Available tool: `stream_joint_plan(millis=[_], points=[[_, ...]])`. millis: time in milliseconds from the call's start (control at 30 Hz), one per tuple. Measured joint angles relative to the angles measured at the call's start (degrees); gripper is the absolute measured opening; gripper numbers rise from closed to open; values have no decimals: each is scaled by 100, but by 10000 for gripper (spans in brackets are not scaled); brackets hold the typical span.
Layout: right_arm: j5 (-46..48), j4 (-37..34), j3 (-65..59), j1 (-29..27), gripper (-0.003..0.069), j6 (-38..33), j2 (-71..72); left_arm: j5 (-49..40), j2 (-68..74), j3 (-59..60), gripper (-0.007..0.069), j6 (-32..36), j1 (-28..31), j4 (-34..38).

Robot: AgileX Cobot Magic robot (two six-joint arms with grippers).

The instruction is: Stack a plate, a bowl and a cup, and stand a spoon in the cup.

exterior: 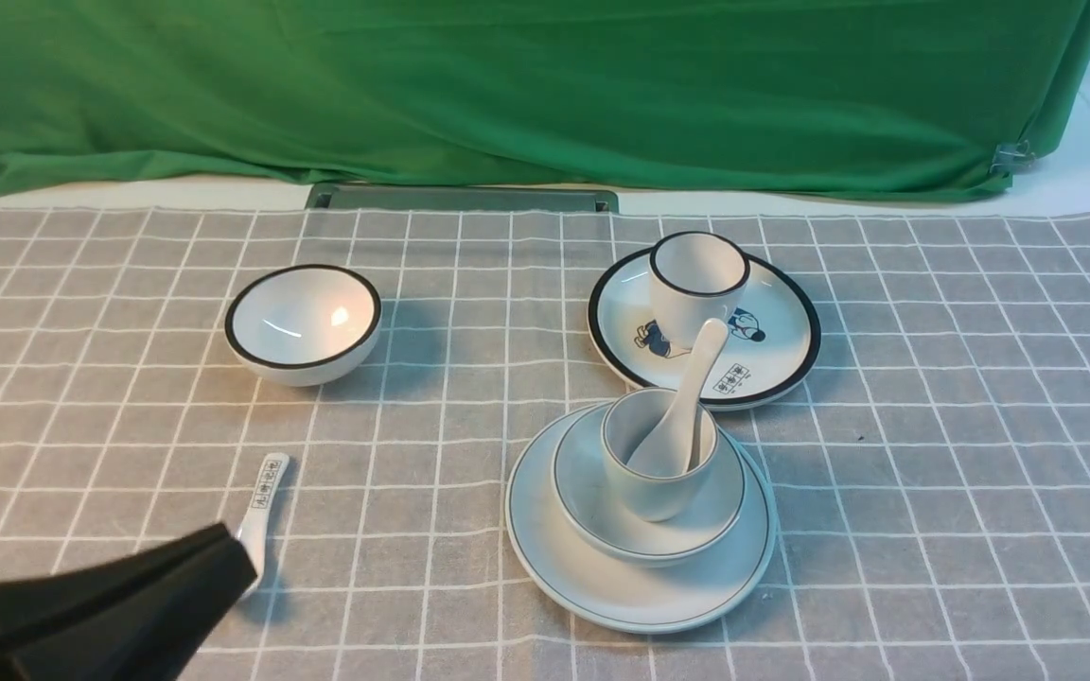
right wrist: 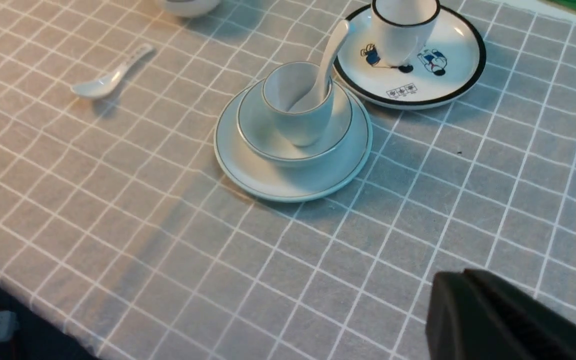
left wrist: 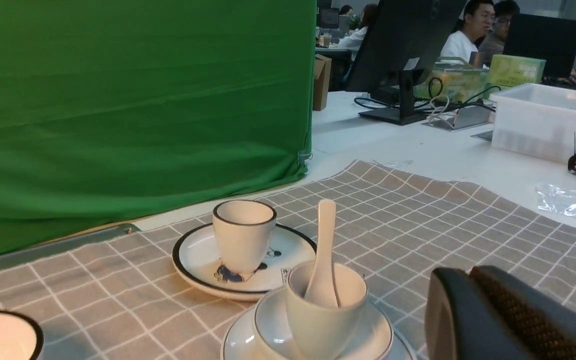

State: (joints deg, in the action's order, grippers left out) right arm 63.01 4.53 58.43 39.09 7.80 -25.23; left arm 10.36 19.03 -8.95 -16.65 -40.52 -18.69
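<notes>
Now my left pincer (exterior: 223, 558) is closed on nothing, high above the desk's near left; my right pincer (right wrist: 448, 305) is closed and empty too. On the plate (exterior: 640, 591) sits the bowl (exterior: 592, 511), the cup (exterior: 659, 468) inside it, the spoon (exterior: 682, 407) standing tilted in the cup.

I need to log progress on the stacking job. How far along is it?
It looks finished. The bowl sits on the plate, the cup stands in the bowl, and the spoon stands in the cup, handle up. Nothing is in hand: the left gripper is shut, empty and off to the side. Nothing seems left.
</notes>
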Motion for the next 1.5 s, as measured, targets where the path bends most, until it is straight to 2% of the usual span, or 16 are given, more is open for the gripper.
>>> stream_joint_plan(millis=[400, 500, 600, 700, 733, 767, 800, 833, 867, 1033, 1133, 1500], points=[[-7, -5, 0, -48, 55, 55, 0, -14, -59, 895, 10, 0, 0, 0], [-33, -31, -82, -696, 64, 2, 44, -39, -59, 930, 10, 0, 0, -4], [-323, -82, -275, -1478, 44, -547, 246, -39, -59, 930, 10, 0, 0, -4], [-1422, -248, -1046, -2484, 18, -1383, 709, -43, -59, 930, 10, -16, 0, -4], [-2052, -398, -1541, -2876, 17, -1623, 1004, -43, -59, 930, 11, -16, 0, -4], [-2252, -420, -1716, -2935, 17, -1688, 1047, -43, -59, 930, 11, -16, 0, -4], [-2883, -578, -2264, -3280, 17, -1857, 1336, -38, -59, 930, 11, -10, 0, -4], [-2883, -578, -2356, -3316, 17, -1882, 1376, -38, -59, 930, 11, -10, 0, -4], [-3459, -694, -3102, -3480, 17, -1989, 1646, -38, -59, 930, 11, -10, 0, -4], [-4651, -774, -5013, -3590, 17, -2033, 2192, -38, -59, 930, 11, -10, 0, -4], [-5110, -782, -5741, -3597, 17, -1908, 2319, -38, -59, 930, 11, -10, 0, -17], [-4915, -694, -5875, -3602, 19, -1886, 2512, -25, -59, 930, 13, -10, 0, -23]])
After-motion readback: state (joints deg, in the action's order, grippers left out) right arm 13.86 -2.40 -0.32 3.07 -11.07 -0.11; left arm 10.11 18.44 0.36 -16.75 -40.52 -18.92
